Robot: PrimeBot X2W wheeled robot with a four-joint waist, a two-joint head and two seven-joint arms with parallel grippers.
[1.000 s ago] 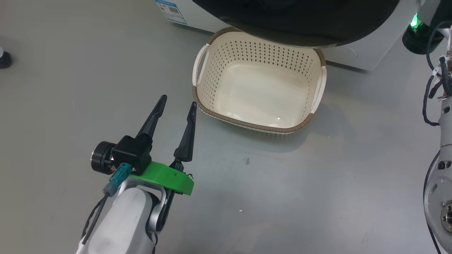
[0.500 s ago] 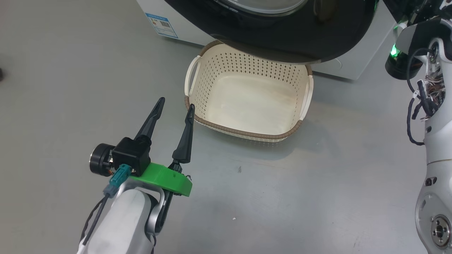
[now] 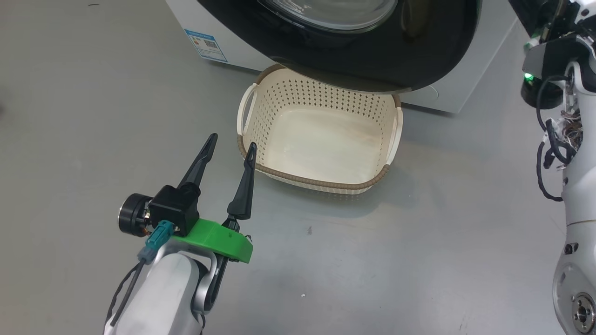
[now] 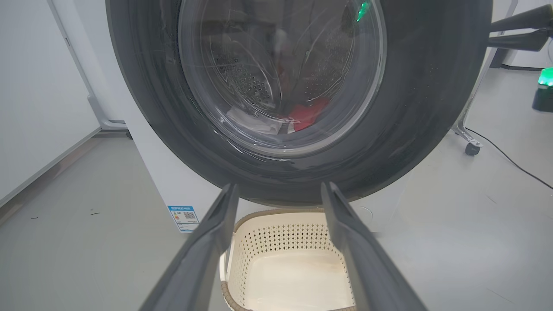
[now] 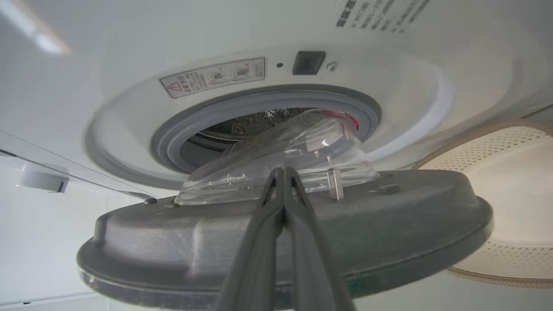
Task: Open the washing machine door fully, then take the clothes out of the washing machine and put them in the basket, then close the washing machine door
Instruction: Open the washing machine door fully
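Note:
The washing machine door (image 3: pixel 419 56), with a glossy black rim and a glass bowl, stands partly open over the back of the basket (image 3: pixel 321 184). The white washing machine (image 3: pixel 242 42) is behind it. Through the glass (image 4: pixel 281 77) I see the clothes in the drum: a red piece (image 4: pixel 309 114) and a white one (image 4: pixel 250 123). My left gripper (image 3: pixel 233 142) is open with nothing in it, just left of the basket's near corner. My right gripper (image 5: pixel 283 170) is shut, its tips against the door's grey inner face (image 5: pixel 389 216) below the bowl. It also shows at the door's right edge (image 4: pixel 492 36).
The grey gasket (image 5: pixel 181 129) rings the drum mouth behind the door. A blue label (image 3: pixel 206 45) is low on the machine's front. My right arm (image 3: pixel 577 186) rises along the right edge. A wheeled stand (image 4: pixel 471 147) and a cable lie on the grey floor to the right.
The head camera has tilted up, so more of the door and machine front show and the basket sits lower left. Both grippers keep their states.

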